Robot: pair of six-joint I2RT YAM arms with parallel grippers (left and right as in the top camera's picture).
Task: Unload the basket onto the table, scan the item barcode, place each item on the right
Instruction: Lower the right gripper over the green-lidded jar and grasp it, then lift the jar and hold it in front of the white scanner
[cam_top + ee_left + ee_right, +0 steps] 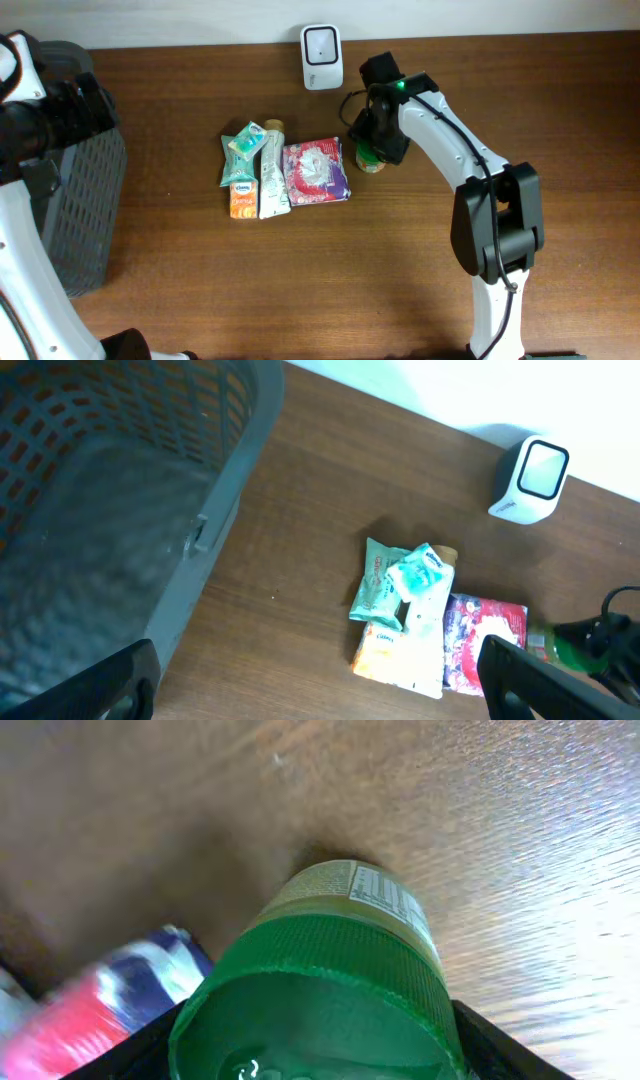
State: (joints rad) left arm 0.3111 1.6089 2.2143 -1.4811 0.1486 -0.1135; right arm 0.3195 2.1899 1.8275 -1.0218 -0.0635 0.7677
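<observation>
A jar with a green ribbed lid [320,980] and a pale label stands on the wooden table, right of the red and purple packet [316,171]. My right gripper [320,1055] reaches down over the jar [372,158], its black fingers [150,1045] part open around the lid. The white barcode scanner [321,44] stands at the table's far edge, also seen in the left wrist view as the scanner [530,480]. High at the left, beside the basket, my left gripper [320,680] is open and holds nothing.
A grey mesh basket [70,180] fills the left side. In the middle lie a green tissue pack [243,143], an orange pack [242,198] and a white tube pouch [272,170] close together. Bare wood [330,290] stretches along the front.
</observation>
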